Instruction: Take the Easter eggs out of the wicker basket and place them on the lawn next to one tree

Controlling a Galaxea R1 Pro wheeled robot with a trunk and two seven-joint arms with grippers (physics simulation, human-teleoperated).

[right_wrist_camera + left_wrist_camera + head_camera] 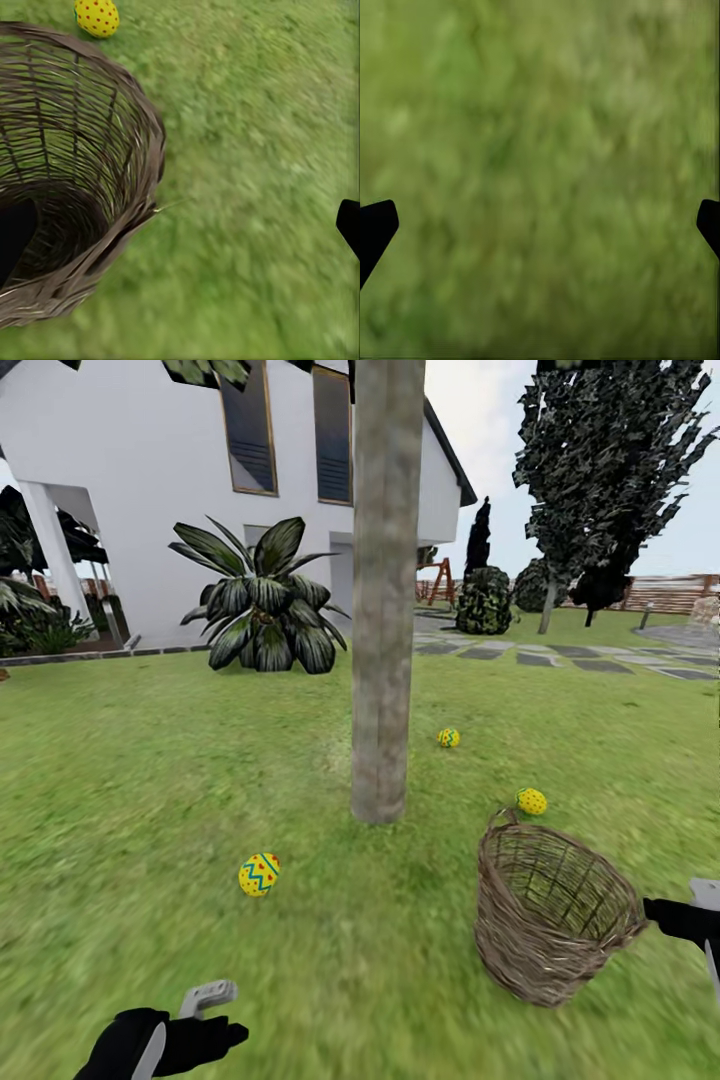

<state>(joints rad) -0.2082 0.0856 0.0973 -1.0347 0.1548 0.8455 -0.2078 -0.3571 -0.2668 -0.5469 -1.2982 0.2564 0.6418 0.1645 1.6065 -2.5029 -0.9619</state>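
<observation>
Wicker basket (82, 172) rim between the right jaws (180, 225) — spread wide; left jaws (540, 225) wide, empty.

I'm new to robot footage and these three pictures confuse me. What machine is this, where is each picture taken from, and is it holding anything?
This is a simulated two-armed robot on wheels, steered by a person. The big picture comes from a camera on its head, looking down over a garden lawn. The other two come from cameras near each pincer, looking along its two fingers.

On the grass stand a tree and a wicker basket. Three yellow painted eggs lie on the lawn around the trunk: one with blue zigzags, one with red dots just behind the basket, and a farther one. The basket looks empty as far as its inside shows.

The left pincer is open over bare grass, holding nothing. The right pincer is also open, one finger inside the basket's rim, the other outside it.
</observation>
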